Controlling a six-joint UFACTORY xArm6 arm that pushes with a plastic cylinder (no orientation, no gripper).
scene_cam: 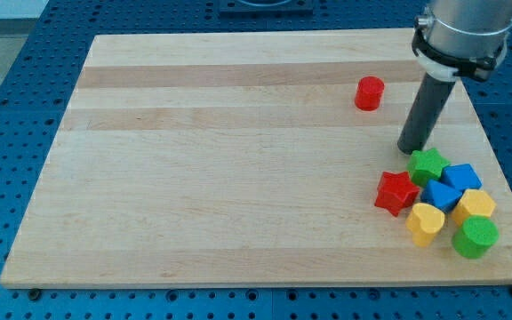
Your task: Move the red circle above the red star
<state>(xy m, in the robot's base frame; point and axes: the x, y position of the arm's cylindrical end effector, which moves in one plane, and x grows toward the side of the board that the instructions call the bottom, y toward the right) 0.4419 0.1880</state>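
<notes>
The red circle (369, 93) stands alone near the view's upper right of the wooden board (194, 160). The red star (396, 193) lies lower, at the left edge of a cluster of blocks at the view's lower right. My tip (410, 150) rests on the board between them, just above the green star (428, 165) and to the lower right of the red circle, apart from it.
The cluster holds a green star, two blue blocks (461, 177) (440, 196), a yellow heart (426, 222), a yellow block (475, 206) and a green circle (476, 236). The board's right edge runs close by the cluster.
</notes>
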